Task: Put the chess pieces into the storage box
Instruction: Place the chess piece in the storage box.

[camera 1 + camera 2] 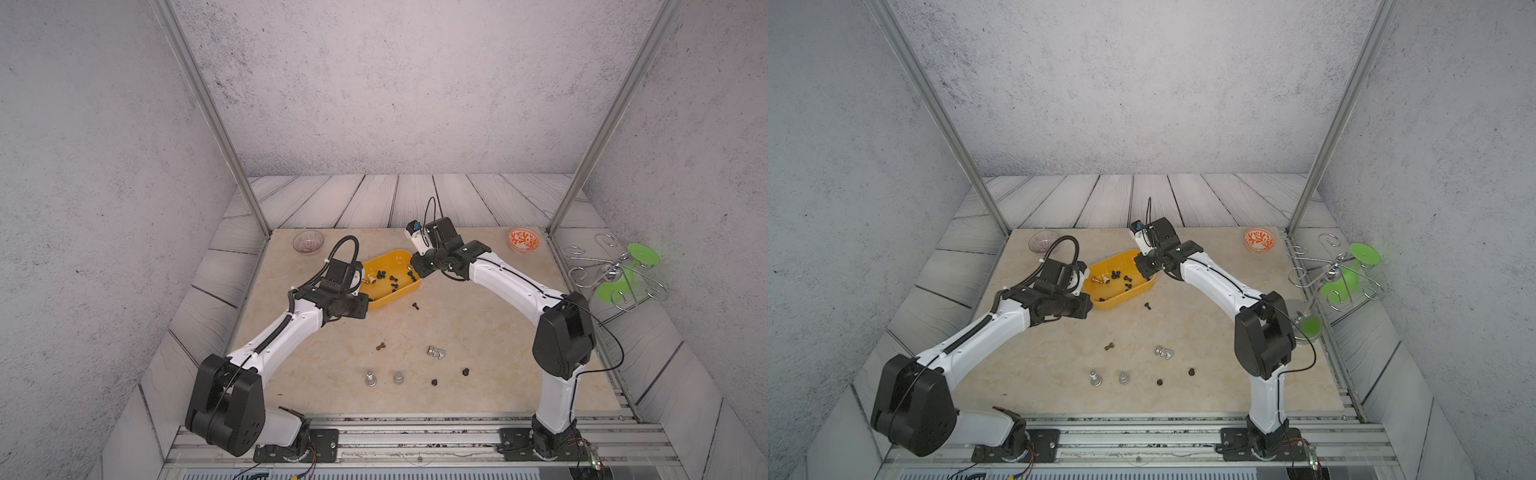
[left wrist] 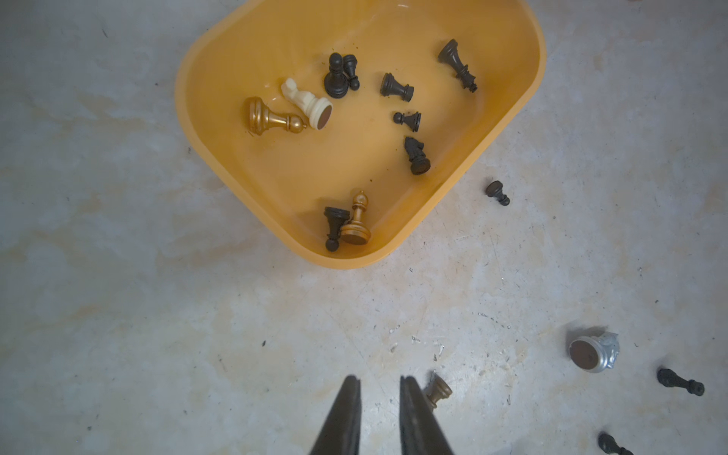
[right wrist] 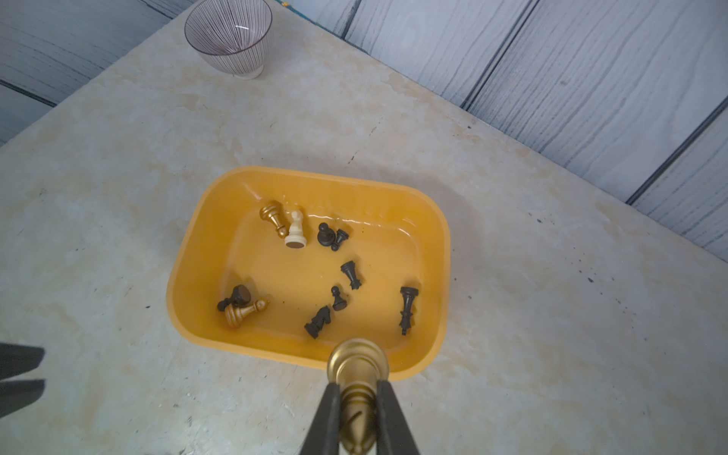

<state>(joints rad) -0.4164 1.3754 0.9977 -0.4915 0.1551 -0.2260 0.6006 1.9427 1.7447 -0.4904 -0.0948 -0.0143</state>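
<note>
gripping gold piece near storage box: right claw, wrist view only | left claw: narrow, empty

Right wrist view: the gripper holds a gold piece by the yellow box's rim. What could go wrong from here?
1. The gold piece in the right gripper hangs over the storage box rim, not clearly inside; released now, it may hit the rim and bounce out.
2. The left gripper is near the same box; the arms might clash.
</note>
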